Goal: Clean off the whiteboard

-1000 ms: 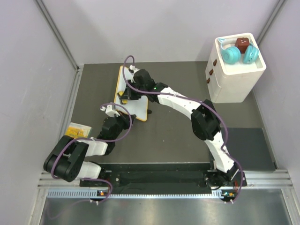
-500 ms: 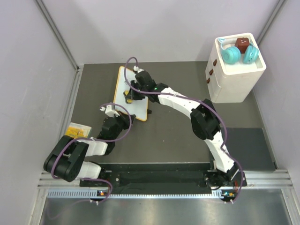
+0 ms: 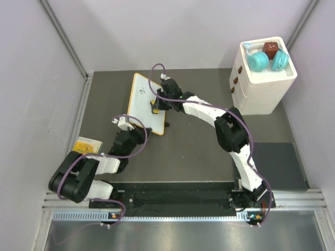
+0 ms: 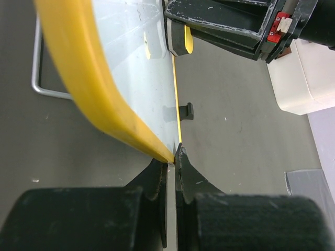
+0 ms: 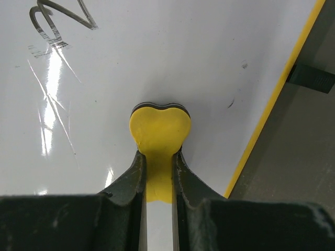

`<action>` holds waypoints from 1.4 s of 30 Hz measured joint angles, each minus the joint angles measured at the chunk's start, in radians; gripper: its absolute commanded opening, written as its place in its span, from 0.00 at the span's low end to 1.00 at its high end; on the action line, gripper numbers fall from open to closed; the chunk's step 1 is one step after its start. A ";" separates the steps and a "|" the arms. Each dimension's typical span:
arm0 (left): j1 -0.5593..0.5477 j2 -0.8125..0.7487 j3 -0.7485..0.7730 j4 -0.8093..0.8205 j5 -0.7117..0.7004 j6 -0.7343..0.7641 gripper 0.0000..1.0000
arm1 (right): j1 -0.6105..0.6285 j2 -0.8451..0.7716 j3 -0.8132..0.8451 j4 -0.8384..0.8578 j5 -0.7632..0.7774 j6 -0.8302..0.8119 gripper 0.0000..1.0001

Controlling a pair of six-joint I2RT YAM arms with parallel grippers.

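Packet (image 3: 86, 145): yellow, lying on the dark table (image 3: 193, 141) at the far left, apart from everything else.
My left pincer (image 3: 145, 130): drawn narrow, its two fingers (image 4: 183, 175) nipping the near corner of the whiteboard's yellow frame.
Whiteboard (image 3: 141, 107): left of the table's centre, its long side running away from my bases; one black foot (image 5: 311, 78) shows past its right edge.
Marks (image 5: 60, 18): black scribble at the far end of the white surface.
My right pincer (image 3: 155, 107): closed around a yellow eraser (image 5: 159, 133), whose rounded end lies against the board near the right edge.
Cabinet (image 3: 261, 83): white, at the far right, carrying teal pieces and a brown block.
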 measured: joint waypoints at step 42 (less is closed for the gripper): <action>-0.015 0.009 -0.002 0.022 0.019 0.037 0.00 | -0.025 0.268 0.457 0.196 -0.174 0.098 0.00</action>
